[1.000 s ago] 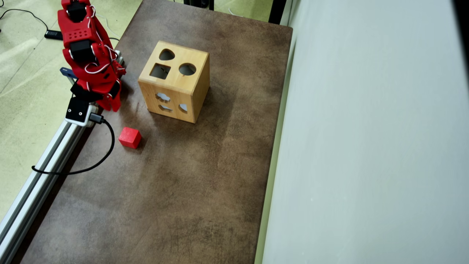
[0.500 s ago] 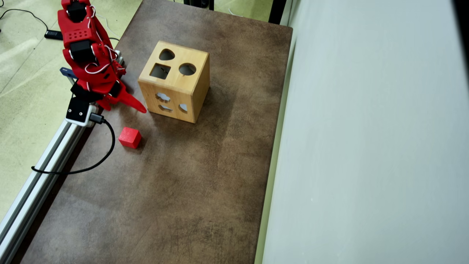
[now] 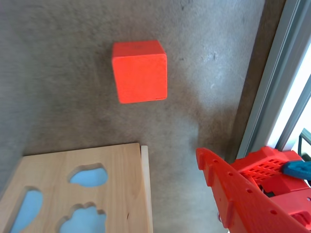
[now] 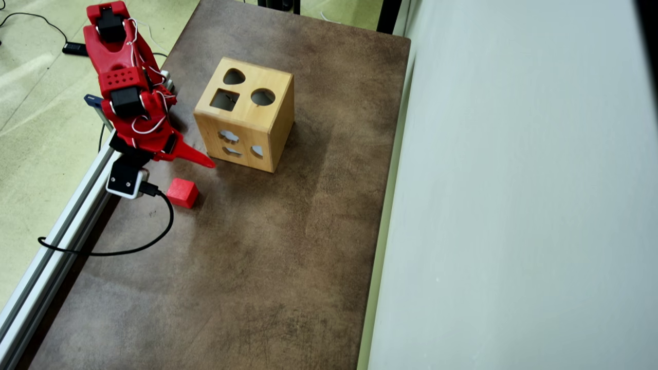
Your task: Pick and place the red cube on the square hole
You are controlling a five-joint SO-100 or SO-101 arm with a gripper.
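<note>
The red cube (image 4: 182,192) is seen resting on the brown desk (image 4: 247,267) near its left edge in the overhead view, apart from everything but the black cable (image 4: 103,252) that curves past it. It is not held or touched by the gripper (image 4: 180,164), whose fingers are spread wide apart: one pointed red finger (image 4: 198,157) is stretched toward the lower corner of the wooden box (image 4: 245,114), while the other is tucked under the arm and cannot be made out clearly. In the wrist view, the cube (image 3: 140,71) is shown as a matte solid block with crisp edges, lying beyond the box corner, and a ribbed red finger (image 3: 233,194) with small holes is seen at the lower right, well apart from the cube.

The box is made of light, smooth wood with a visible grain and is placed toward the far end of the desk. In its top face the square hole (image 4: 224,99) is cut, dark inside, beside a round hole (image 4: 262,96) and a heart-like hole (image 4: 234,77). Further irregular cutouts (image 3: 87,175) are cut in the side face that is turned toward the cube. Nothing can be made out inside the box. The desk surface is mottled brown and dull, and an aluminium rail (image 4: 56,241) is run along its left edge.
</note>
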